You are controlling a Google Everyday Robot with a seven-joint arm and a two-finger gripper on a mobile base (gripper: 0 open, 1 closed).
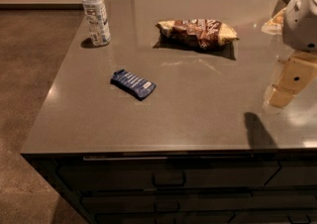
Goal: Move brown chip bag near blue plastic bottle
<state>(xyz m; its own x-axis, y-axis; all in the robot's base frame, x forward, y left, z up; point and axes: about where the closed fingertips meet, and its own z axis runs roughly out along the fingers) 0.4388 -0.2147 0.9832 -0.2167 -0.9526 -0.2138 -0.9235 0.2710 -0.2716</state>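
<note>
Long crinkled brown chip bag (198, 32) lies flat at rear centre of grey countertop (198, 114), well apart from upright clear blue plastic bottle (96, 15) at rear left. Gripper (287, 86) hangs over the right side, fully open.

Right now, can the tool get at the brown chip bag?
Probably yes. The tool hangs over the counter near its edge, and the brown chip bag lies flat farther back, with only bare surface between them. The blue plastic bottle and dark blue packet sit farther off, out of the path.
</note>
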